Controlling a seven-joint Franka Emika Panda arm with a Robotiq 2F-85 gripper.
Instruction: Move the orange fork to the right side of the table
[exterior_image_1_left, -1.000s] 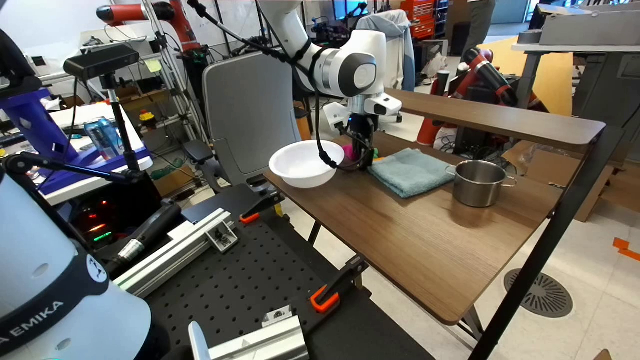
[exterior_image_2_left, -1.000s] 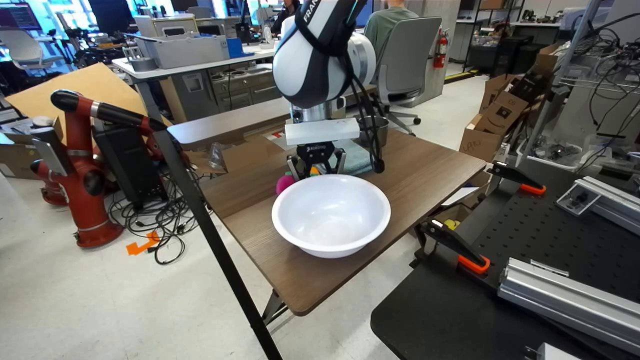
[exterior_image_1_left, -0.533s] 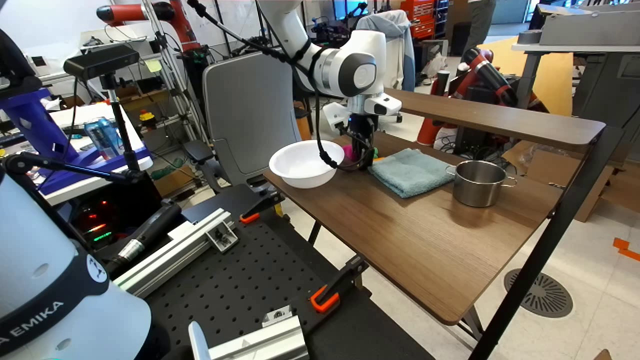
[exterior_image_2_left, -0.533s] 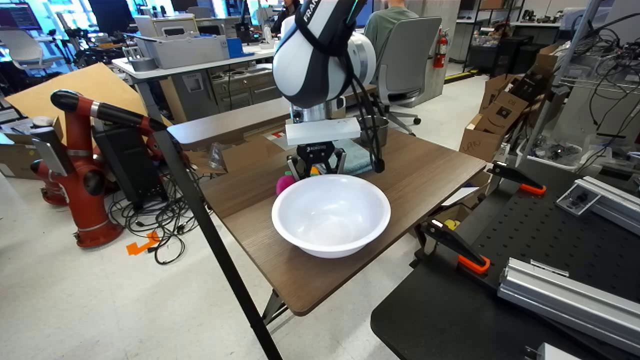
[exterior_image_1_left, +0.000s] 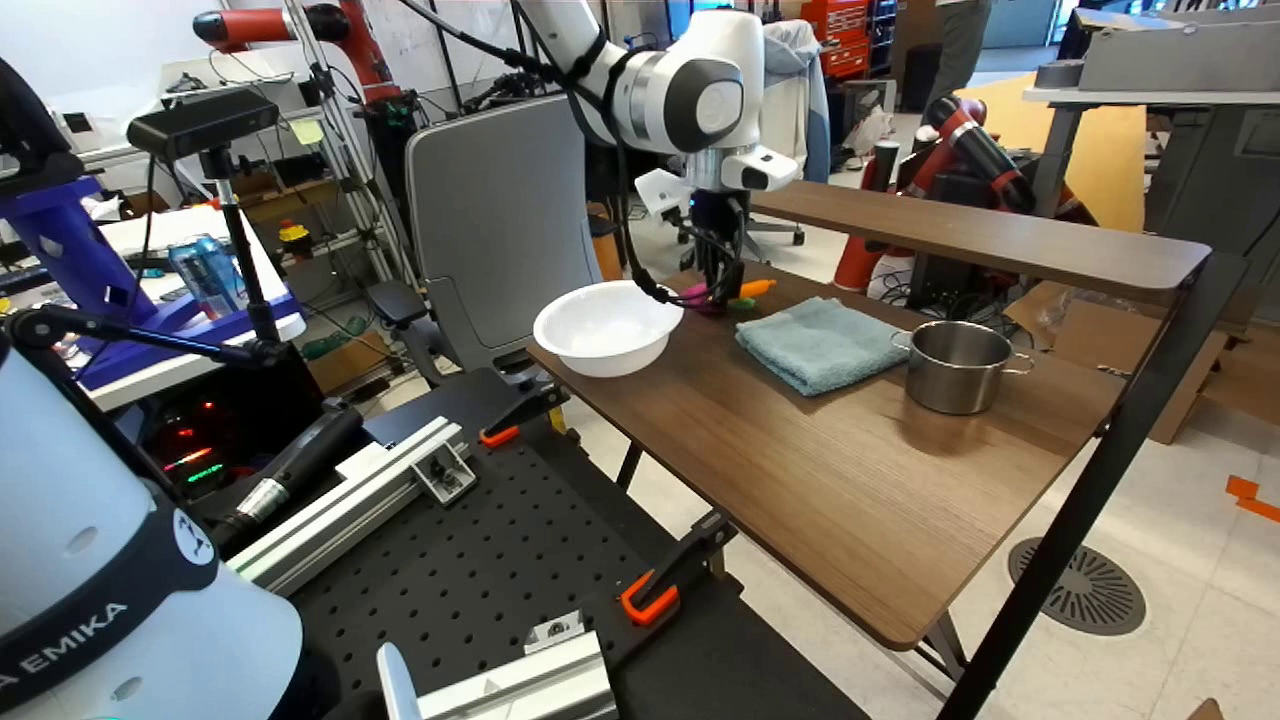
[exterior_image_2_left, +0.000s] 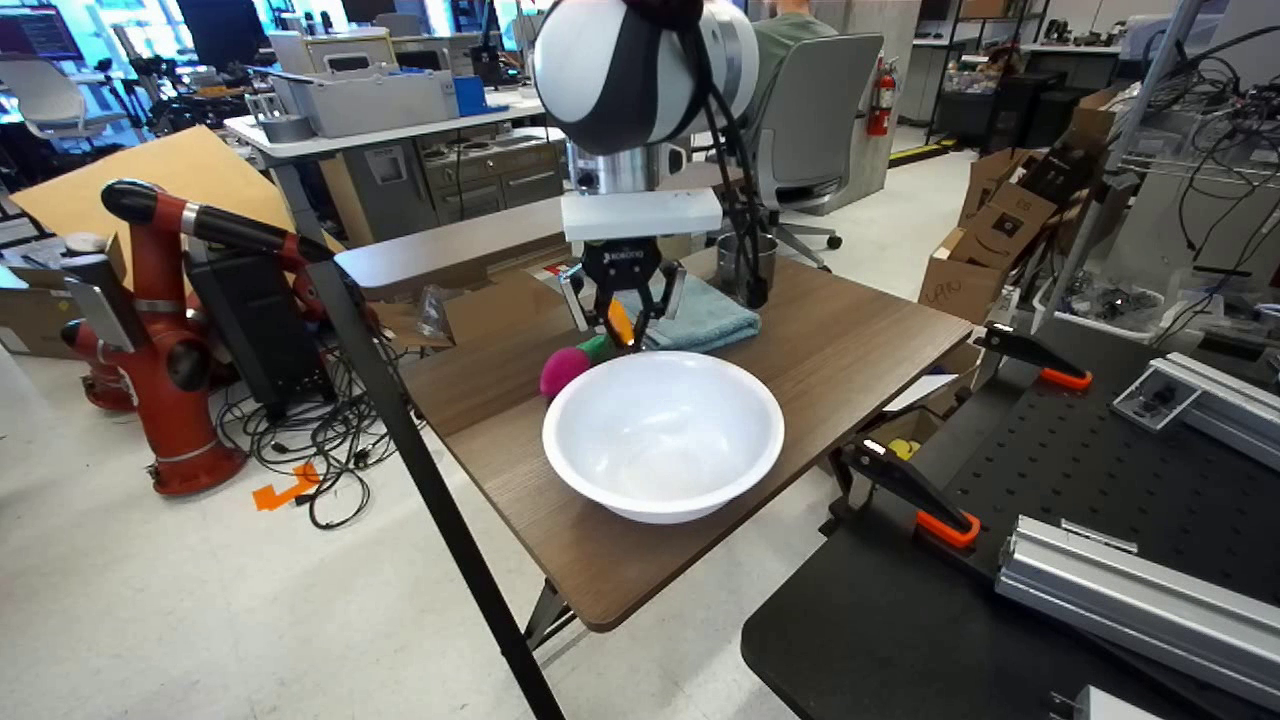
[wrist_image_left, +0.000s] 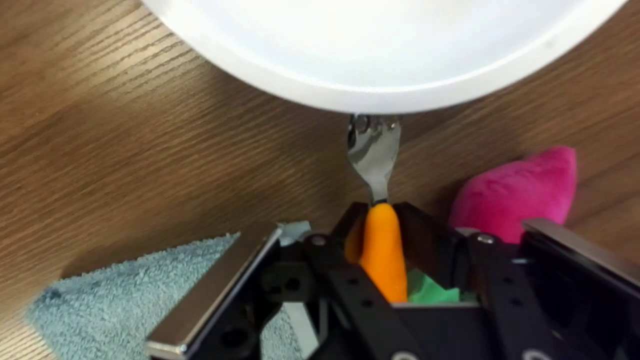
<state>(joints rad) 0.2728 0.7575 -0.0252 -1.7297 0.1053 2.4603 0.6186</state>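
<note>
The black two-fingered hand (wrist_image_left: 381, 216) is clamped on the orange-handled metal fork (wrist_image_left: 385, 247), gripping its handle, lower centre of the wrist view. Tines point up the frame to the rim of the round white bowl (wrist_image_left: 370, 97), which hides their tips. In an exterior view the handle shows at upper centre, over the brown wood-grain counter (exterior_image_1_left: 830, 470). I note right of centre there a folded blue-green towel (exterior_image_1_left: 822, 345), just beside a cylindrical steel pot (exterior_image_1_left: 955, 385). A pink-and-green soft toy (wrist_image_left: 515, 195) lies near the hand; contact undetermined.
</note>
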